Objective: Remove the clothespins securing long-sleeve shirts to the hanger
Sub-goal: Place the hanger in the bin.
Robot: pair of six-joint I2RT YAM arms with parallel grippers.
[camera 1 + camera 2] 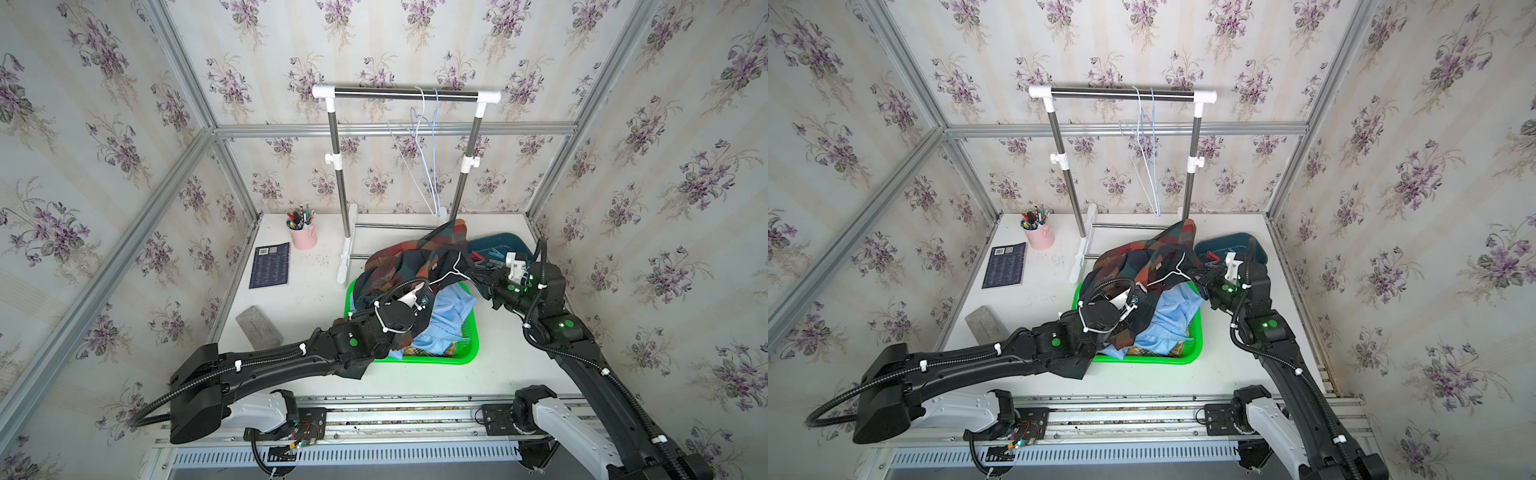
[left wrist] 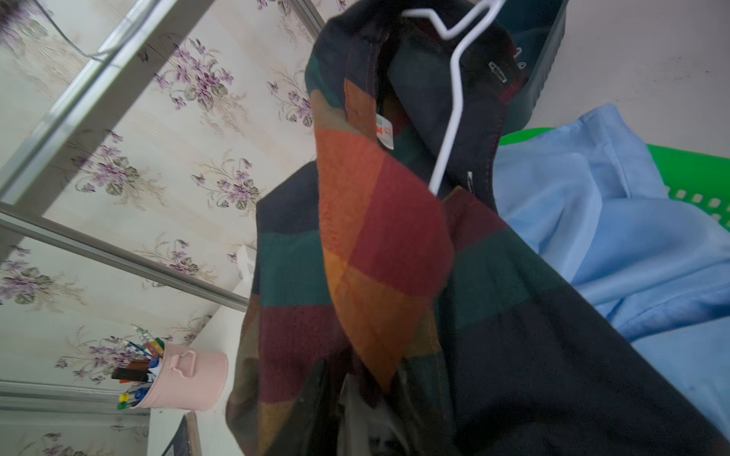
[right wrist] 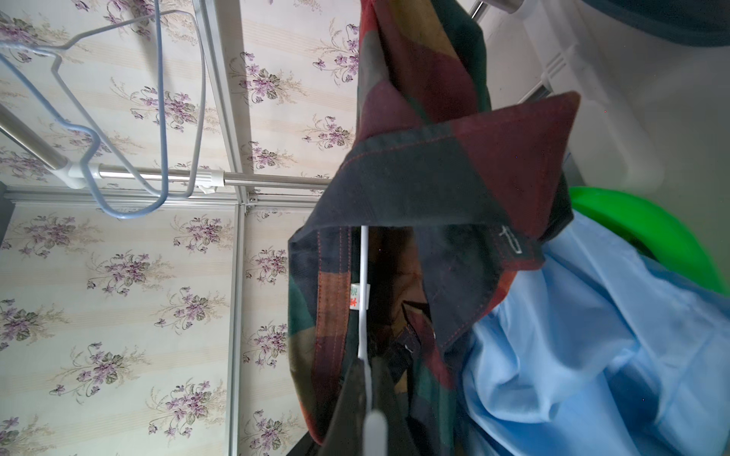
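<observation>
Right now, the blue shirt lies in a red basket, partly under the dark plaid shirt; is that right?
Not quite: the basket is green, as both top views show. The blue shirt does lie in it, partly under the dark plaid shirt.

Left arm (image 1: 270, 361) stretched forward, right arm (image 1: 590, 365) bent inward, right jaws closed.

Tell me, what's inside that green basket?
A light blue shirt fills the green basket. A dark plaid shirt on a white hanger is heaped over it. Yellow-and-grey plaid cloth peeks out near the front rim. The basket's floor and anything beneath the shirts are covered.
</observation>
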